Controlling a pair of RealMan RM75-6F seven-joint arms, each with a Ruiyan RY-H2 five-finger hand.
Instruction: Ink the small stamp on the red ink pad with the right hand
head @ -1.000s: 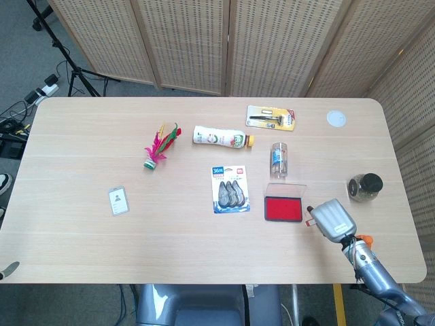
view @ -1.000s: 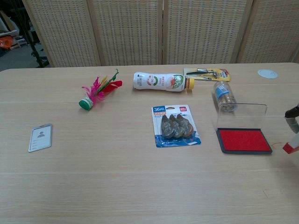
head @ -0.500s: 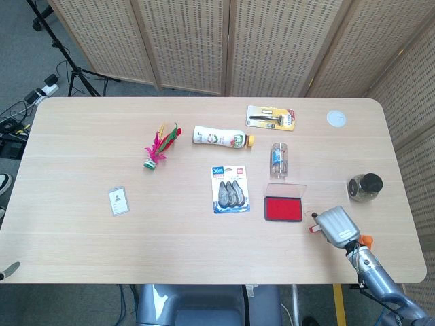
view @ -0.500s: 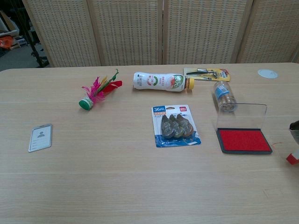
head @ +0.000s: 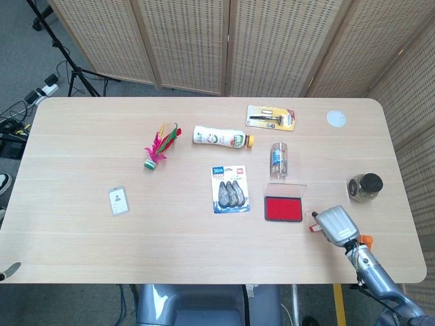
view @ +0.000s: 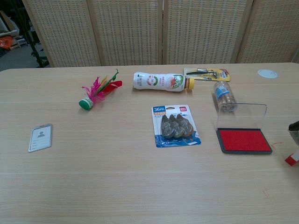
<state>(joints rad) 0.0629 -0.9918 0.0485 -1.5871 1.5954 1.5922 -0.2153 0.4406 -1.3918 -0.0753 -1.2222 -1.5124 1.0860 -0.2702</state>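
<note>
From the head view, the right hand (head: 337,225) sits near the table's (head: 204,238) front right edge, fingers curled on the small stamp (head: 315,227), whose red end pokes out just right of the open red ink pad (head: 283,209), not touching it. In the chest view, the same stamp (view: 292,158) shows at the right edge, beside the pad (view: 243,140); the hand (view: 295,130) is mostly cropped. The left hand is out of sight but for a fingertip at the head view's lower left edge.

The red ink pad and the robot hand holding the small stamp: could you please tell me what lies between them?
Only bare tabletop. In the head view, nothing sits between the red ink pad and the small stamp in the right robot hand.
</note>
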